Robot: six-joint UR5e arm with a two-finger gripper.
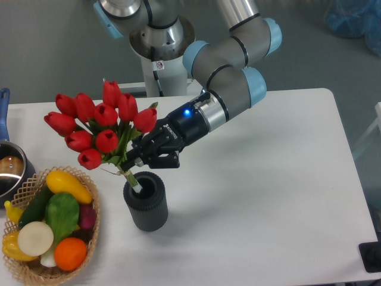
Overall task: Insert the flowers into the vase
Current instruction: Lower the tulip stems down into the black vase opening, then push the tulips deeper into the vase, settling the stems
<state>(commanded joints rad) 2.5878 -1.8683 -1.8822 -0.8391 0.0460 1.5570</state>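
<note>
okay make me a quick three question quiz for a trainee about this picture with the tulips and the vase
1. True or false: the claw is shut on the flowers.
2. Where are the stem ends? A) lying on the table B) in the mouth of the vase C) in the basket
3. Fill in: the blooms lean toward the ____ side of the picture.

Key
1. True; it grips the stems just above the vase.
2. B; the stem tips sit inside the rim, and the bunch is tilted, not upright.
3. Left; the red heads hang over the basket side.
</note>
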